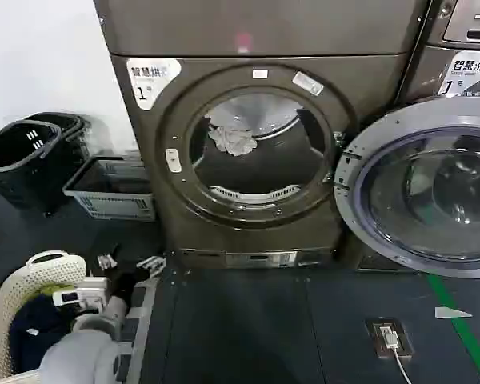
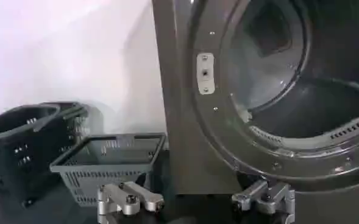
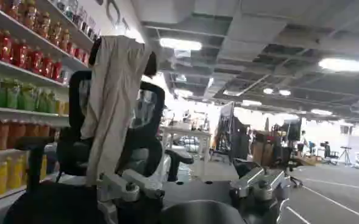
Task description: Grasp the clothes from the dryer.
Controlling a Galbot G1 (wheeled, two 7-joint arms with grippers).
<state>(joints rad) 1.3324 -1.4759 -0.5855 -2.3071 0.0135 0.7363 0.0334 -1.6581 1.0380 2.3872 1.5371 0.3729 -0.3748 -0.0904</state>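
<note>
The clothes (image 1: pixel 234 139) are being shown as 1 small pale wad inside the dryer (image 1: pixel 256 152), lying toward the upper left of the open drum mouth. The left claw (image 1: pixel 130 266) is being held low by the floor, at the machine's lower left corner, wide open and empty; the wad is judged to lie above it and to its right, deeper in the drum. The left arm is judged the nearer. The right claw (image 3: pixel 191 185) is being pointed away toward a chair (image 3: pixel 112 140), open and empty. The wad's long axis cannot be made out.
</note>
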